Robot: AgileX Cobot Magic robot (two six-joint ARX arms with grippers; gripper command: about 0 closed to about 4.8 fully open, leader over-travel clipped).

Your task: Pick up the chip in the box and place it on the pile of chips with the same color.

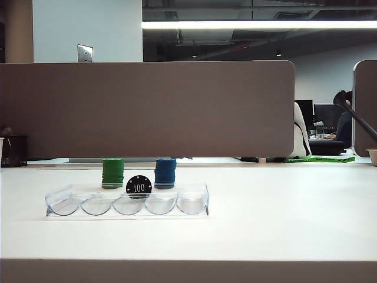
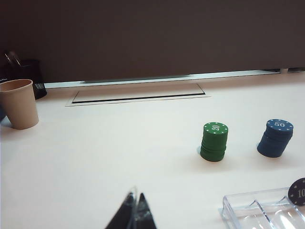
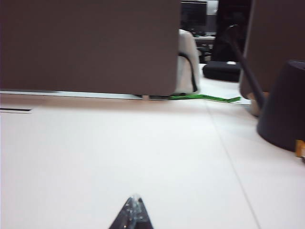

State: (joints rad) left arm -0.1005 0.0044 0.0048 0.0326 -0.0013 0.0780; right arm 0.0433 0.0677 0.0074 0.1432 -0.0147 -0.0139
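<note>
A black chip (image 1: 139, 186) marked "100" stands on edge in the middle slot of the clear box (image 1: 194, 203); in the left wrist view only part of the chip (image 2: 299, 191) shows at the box (image 2: 248, 212). Behind the box stand a green pile (image 1: 112, 173) (image 2: 214, 141) and a blue pile (image 1: 165, 172) (image 2: 275, 138). No black pile shows. My left gripper (image 2: 135, 197) is shut and empty, hovering over bare table short of the green pile. My right gripper (image 3: 135, 198) is shut and empty over bare table, away from the chips. Neither gripper shows in the exterior view.
A paper cup (image 2: 19, 103) and a dark mesh holder (image 2: 28, 76) stand at the far left by the partition (image 1: 147, 109). A dark rounded object (image 3: 283, 105) sits at the table's right side. A cable slot (image 2: 138, 93) runs along the back.
</note>
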